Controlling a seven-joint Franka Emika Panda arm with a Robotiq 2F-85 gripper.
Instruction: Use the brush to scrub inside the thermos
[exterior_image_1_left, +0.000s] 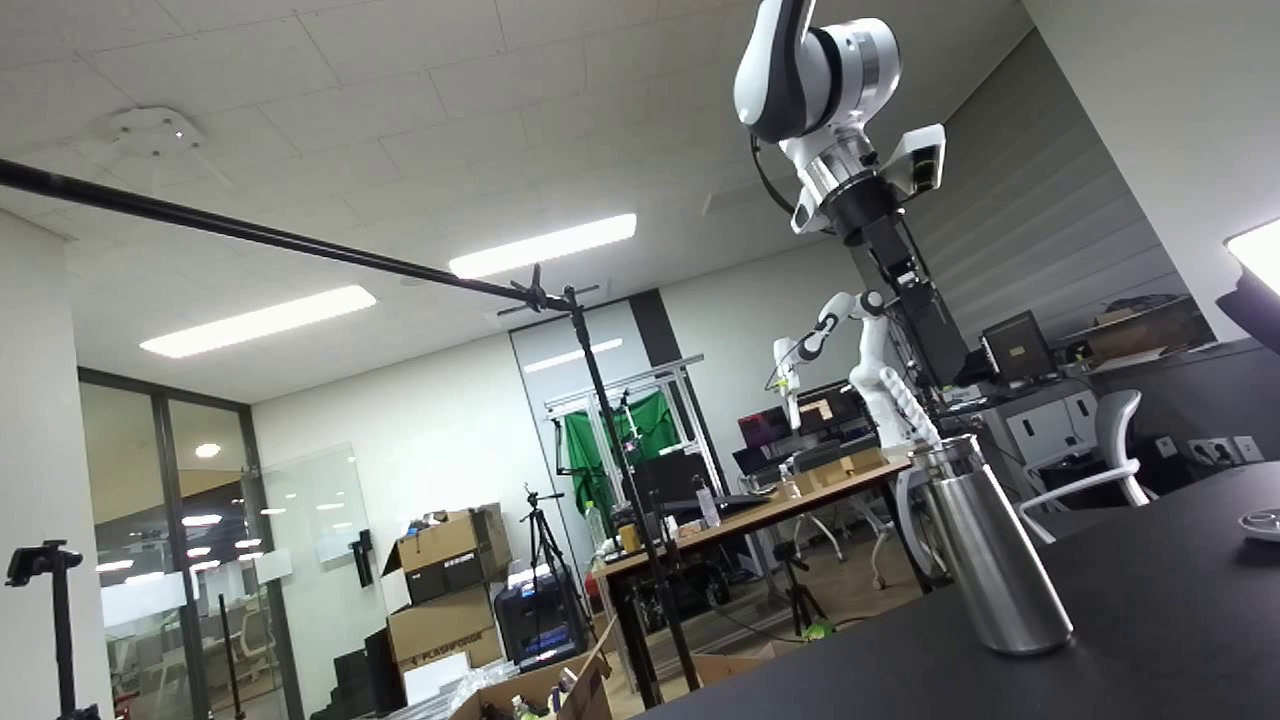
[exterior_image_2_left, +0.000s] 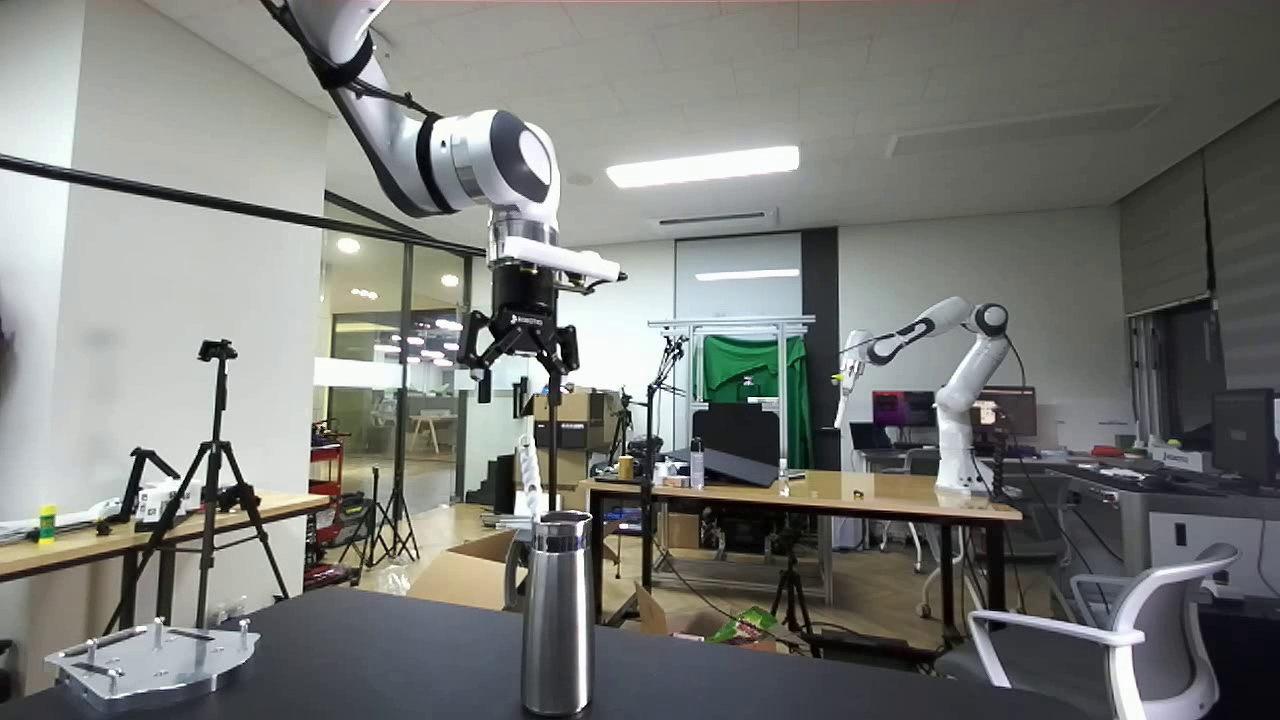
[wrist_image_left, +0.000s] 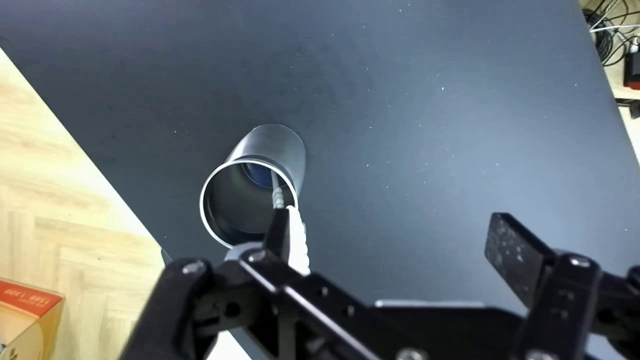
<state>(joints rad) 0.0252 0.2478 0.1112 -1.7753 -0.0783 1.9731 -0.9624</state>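
A steel thermos stands upright on the black table in both exterior views (exterior_image_1_left: 995, 565) (exterior_image_2_left: 558, 630) and shows in the wrist view (wrist_image_left: 282, 142). Its mouth is open and its handle is on one side. A brush with a white twisted handle leans in the mouth; the handle sticks up out of it in both exterior views (exterior_image_1_left: 908, 405) (exterior_image_2_left: 530, 470) and shows in the wrist view (wrist_image_left: 298, 245). The brush head inside is mostly hidden. My gripper (exterior_image_2_left: 520, 388) is open and empty above the thermos. In the wrist view the gripper (wrist_image_left: 390, 230) has its left finger overlapping the brush handle.
The black table (exterior_image_2_left: 400, 660) carries a silver plate with metal posts (exterior_image_2_left: 155, 660). The table's edge and wood floor (wrist_image_left: 75, 215) show left in the wrist view. A white chair (exterior_image_2_left: 1165, 620), a wooden table (exterior_image_2_left: 820, 487) and a white robot arm (exterior_image_2_left: 958, 395) stand behind.
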